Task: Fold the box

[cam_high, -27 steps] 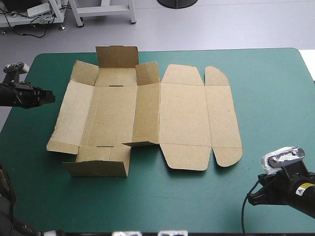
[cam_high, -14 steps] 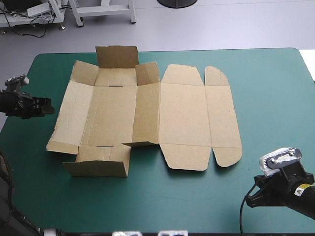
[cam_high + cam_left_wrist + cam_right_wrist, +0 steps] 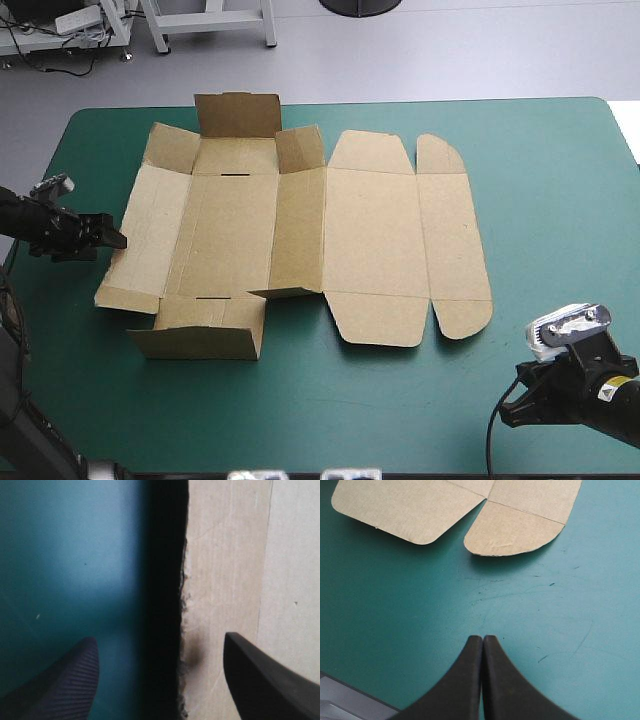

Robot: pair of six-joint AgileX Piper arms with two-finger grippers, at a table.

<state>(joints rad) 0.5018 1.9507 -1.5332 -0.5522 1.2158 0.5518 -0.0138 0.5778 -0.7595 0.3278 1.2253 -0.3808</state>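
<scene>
Edge of the box [image 3: 225, 555] lies inside the spread, low-reaching left hand [image 3: 160, 647]; right hand [image 3: 482, 638] pressed together.

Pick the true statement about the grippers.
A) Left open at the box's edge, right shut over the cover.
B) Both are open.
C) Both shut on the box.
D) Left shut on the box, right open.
A: the left gripper has its fingers apart either side of the edge of the box; the right gripper has its fingers meeting in an arch over the cover, short of the box.
</scene>
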